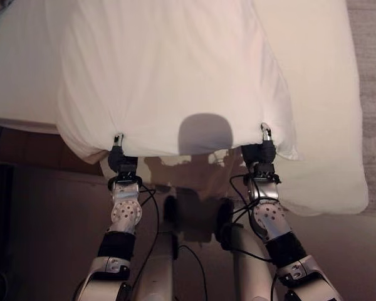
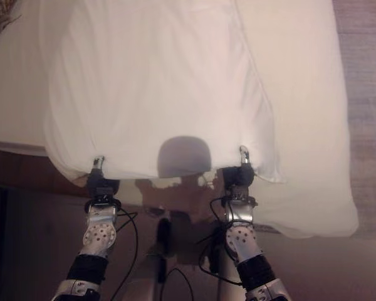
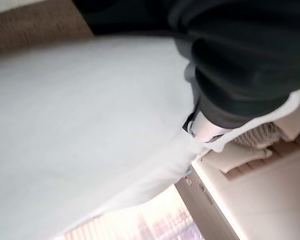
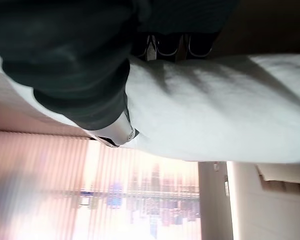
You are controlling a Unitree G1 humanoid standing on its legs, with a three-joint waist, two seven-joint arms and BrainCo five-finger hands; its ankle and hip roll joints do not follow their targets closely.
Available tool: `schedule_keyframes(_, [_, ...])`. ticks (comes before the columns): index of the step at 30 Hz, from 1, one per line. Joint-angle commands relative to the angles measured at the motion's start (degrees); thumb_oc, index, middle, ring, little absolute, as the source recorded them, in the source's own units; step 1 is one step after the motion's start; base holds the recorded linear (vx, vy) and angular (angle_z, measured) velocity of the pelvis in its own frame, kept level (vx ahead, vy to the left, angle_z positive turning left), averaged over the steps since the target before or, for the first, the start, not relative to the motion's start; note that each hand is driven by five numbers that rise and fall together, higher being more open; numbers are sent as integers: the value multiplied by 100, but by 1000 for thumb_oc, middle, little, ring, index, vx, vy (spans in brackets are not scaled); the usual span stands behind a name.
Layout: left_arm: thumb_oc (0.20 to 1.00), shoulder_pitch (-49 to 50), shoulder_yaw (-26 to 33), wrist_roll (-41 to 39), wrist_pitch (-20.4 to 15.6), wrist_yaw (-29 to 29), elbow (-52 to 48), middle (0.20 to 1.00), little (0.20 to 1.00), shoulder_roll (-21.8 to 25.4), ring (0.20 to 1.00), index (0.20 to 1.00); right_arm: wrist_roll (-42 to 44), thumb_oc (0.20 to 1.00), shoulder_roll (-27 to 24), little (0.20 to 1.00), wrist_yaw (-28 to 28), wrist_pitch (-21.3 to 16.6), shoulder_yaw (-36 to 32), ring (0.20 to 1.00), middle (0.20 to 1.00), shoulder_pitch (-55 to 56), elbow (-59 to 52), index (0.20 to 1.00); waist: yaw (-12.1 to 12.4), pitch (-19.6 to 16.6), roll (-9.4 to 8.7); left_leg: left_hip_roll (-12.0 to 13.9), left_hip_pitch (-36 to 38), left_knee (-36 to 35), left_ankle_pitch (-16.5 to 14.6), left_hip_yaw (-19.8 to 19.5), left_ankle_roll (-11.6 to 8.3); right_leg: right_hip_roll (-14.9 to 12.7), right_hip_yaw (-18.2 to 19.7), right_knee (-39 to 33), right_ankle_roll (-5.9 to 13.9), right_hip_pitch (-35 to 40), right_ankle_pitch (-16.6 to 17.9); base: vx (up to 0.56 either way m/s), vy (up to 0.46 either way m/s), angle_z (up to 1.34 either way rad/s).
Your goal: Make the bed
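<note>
**Both hands pinch the duvet's near hem**

The duvet lies over the bed. The left hand and right hand each clamp its near edge, well apart, likely to keep the hem taut and square for spreading.

Most of the left robot hand and the right robot hand was in plain view at the hem of the white duvet, so the grip could be made out. The duvet was cut off at the top edge, as was the bed.
</note>
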Motion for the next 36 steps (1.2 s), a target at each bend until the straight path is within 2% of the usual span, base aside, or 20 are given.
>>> schedule_keyframes(1, [200,333,331,112,-654,26,-637,200,200,311,200,200,-169,200,-275,200,132,-481,-744,200,200,511,-390,200,34,-402,136,168,393,-758,1118,-230,-79,65,950,-1028,1119,127,703,2,314,-26])
schedule_keyframes(2, [200,330,328,115,-656,31,-638,200,200,312,200,200,-178,200,-272,200,122,-481,-748,200,200,507,-391,200,33,-396,130,147,359,-680,1074,-238,-67,51,956,-1050,1132,140,716,8,436,-36])
schedule_keyframes(4, [200,252,255,9,-644,-19,-645,200,200,398,200,200,-178,200,-287,200,130,-448,-788,200,200,576,-378,200,-83,-380,42,26,211,-86,290,31,88,-218,996,-1221,1309,285,906,6,525,1])
schedule_keyframes(5, [200,179,26,-117,-605,-200,-620,200,200,422,200,200,-194,200,-267,200,157,-391,-765,200,200,693,-428,200,-139,-310,-58,-509,1,918,-632,116,273,-785,1105,-1912,1528,735,1583,-5,648,55])
schedule_keyframes(6, [200,174,25,-125,-606,-209,-613,200,200,428,200,200,-195,200,-264,200,156,-391,-767,200,200,693,-431,200,-146,-312,-69,-536,-38,955,-625,111,286,-808,1107,-1963,1541,740,1633,14,925,72])
schedule_keyframes(7, [200,111,-123,-106,-494,-348,-469,200,200,507,200,200,-126,200,-209,200,210,-381,-851,200,200,845,-457,200,-181,-290,-79,-952,-442,1733,-983,226,400,-1305,1061,-2696,1542,1135,2537,-19,463,52])
schedule_keyframes(8, [200,105,-124,-111,-495,-355,-463,200,200,512,200,200,-123,200,-206,200,212,-380,-855,200,200,842,-457,200,-197,-304,-90,-985,-497,1771,-970,219,415,-1336,1053,-2755,1557,1134,2593,-10,989,48])
schedule_keyframes(9, [200,274,-165,-95,-367,-457,-399,200,200,585,200,200,-298,200,-148,200,158,-347,-757,200,200,813,-533,200,-153,-374,-43,-1128,-533,1966,-1352,347,635,-1663,729,-3460,1540,1246,3227,-28,556,24])
schedule_keyframes(10, [200,272,-164,-96,-367,-458,-399,200,200,588,200,200,-304,200,-144,200,151,-348,-756,200,200,813,-540,200,-166,-381,-58,-1155,-565,1983,-1336,348,644,-1689,727,-3502,1549,1245,3270,-23,767,-23])
schedule_keyframes(11, [200,257,-265,114,-329,-472,-421,200,200,653,200,200,-424,200,-112,200,175,-291,-725,200,200,863,-639,200,-142,-399,-51,-1240,-629,2156,-1380,505,741,-1655,419,-3474,1461,1368,2996,-52,450,-53])
schedule_keyframes(14, [200,239,-390,211,-175,-593,-368,200,200,686,200,200,-310,200,13,200,308,-270,-649,200,200,880,-544,200,-246,-385,-24,-1462,-615,1884,-1187,637,898,-1016,358,-2758,1239,1222,2014,-106,591,-12])
schedule_keyframes(15, [200,306,-361,225,-113,-599,-408,200,200,589,200,200,-340,200,25,200,303,-266,-608,200,200,898,-456,200,-204,-366,-59,-1516,-437,1486,-1065,852,916,-673,-178,-2462,1145,1197,1574,-129,450,13])
schedule_keyframes(16, [200,307,-361,228,-113,-596,-413,200,200,588,200,200,-337,200,25,200,306,-265,-609,200,200,896,-454,200,-216,-371,-69,-1534,-441,1457,-1029,850,919,-690,-182,-2467,1144,1187,1588,-118,388,-11])
schedule_keyframes(18, [200,326,-371,382,-79,-565,-446,200,200,512,200,200,-416,200,31,200,299,-240,-524,200,200,890,-413,200,-205,-366,-102,-1656,-183,912,-817,1029,936,-287,-293,-2290,1087,1241,1346,-101,283,-30])
schedule_keyframes(21, [200,548,-412,464,-2,-542,-582,200,200,379,200,200,-462,200,-24,200,360,-159,-386,200,200,973,-417,200,-167,-347,-201,-1840,24,361,-553,1358,1042,605,-142,-1788,915,1146,1000,-157,266,-39])
schedule_keyframes(26, [200,677,-460,529,85,-548,-662,200,200,356,200,200,-550,200,-125,200,335,-86,-312,200,200,1059,-386,200,-136,-383,-229,-1939,27,138,-353,1469,1049,967,-31,-2103,766,1404,913,-98,6,-35])
schedule_keyframes(30, [200,731,-621,556,156,-488,-680,200,200,283,200,200,-542,200,-201,200,261,-116,-394,200,200,1202,-438,200,-247,-357,41,-1986,-61,215,-247,1433,1047,1145,400,-2122,645,1319,886,-85,-63,-8])
schedule_keyframes(34, [200,804,-656,537,167,-469,-738,200,200,154,200,200,-607,200,-272,200,100,-104,-556,200,200,1250,-337,200,-359,-294,215,-1812,-411,863,-207,1611,761,930,168,-2231,586,1412,837,-103,-135,4])
schedule_keyframes(35, [200,841,-715,567,168,-475,-818,200,200,116,200,200,-611,200,-327,200,83,-75,-553,200,200,1222,-296,200,-299,-137,234,-1825,-578,1333,-155,1360,551,916,154,-2204,532,1494,817,-117,-127,24])
schedule_keyframes(36, [200,837,-715,568,168,-474,-818,200,200,116,200,200,-611,200,-327,200,83,-75,-555,200,200,1217,-295,200,-304,-148,236,-1826,-599,1325,-133,1356,552,914,149,-2211,530,1475,834,-100,-97,25])
